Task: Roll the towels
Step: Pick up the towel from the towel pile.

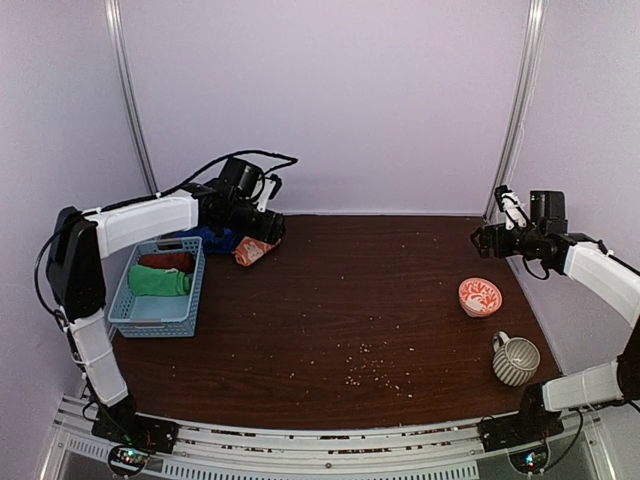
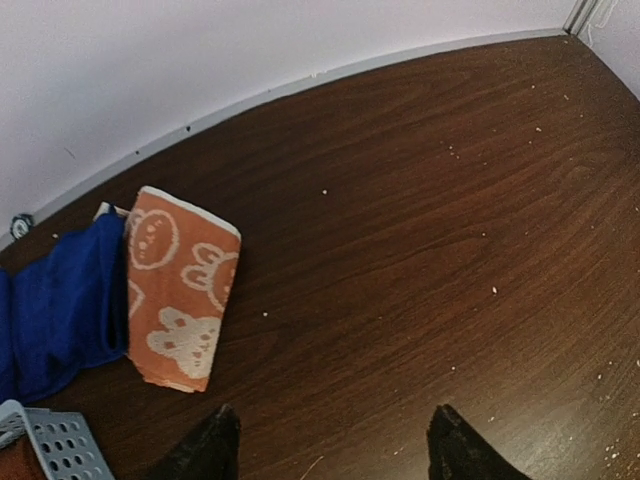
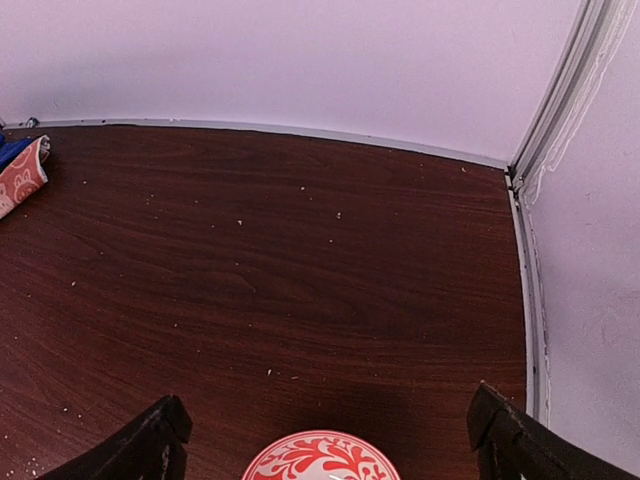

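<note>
Left pincer (image 2: 335,448) and right pincer (image 3: 328,405) both released; soft orange rabbit-patterned cloth towel (image 2: 180,290) lies far-left on the dark wooden counter (image 2: 420,200), light, floppy, probably best pinched along one short edge

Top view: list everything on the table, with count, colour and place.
green towel: one, green, in basket
dark red towel: one, dark red, in basket
blue towel: one, royal blue, far left, behind basket
orange towel: one, orange-and-white, beside blue towel
basket: one, light blue, left edge
bowl: one, orange-and-white, right side
mug: one, grey, near right
left pincer: one, black, open, near orange towel
right pincer: one, black, open, above bowl
</note>
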